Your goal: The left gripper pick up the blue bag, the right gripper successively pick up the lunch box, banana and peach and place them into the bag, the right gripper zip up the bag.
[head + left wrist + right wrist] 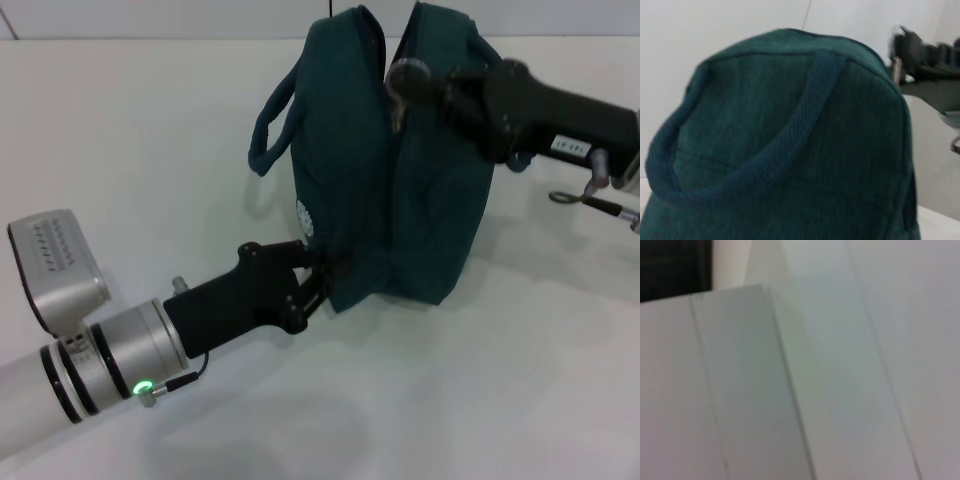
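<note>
The blue bag (pixel 400 170) is stood upright on the white worktop (pixel 150 150), in the upper middle of the head view. Its lower left corner is pinched between the closed fingers of the left gripper (pixel 322 272). At the upper right, the right gripper (pixel 408 88) is set against the zip at the bag's top; its fingers are closed.
</note>
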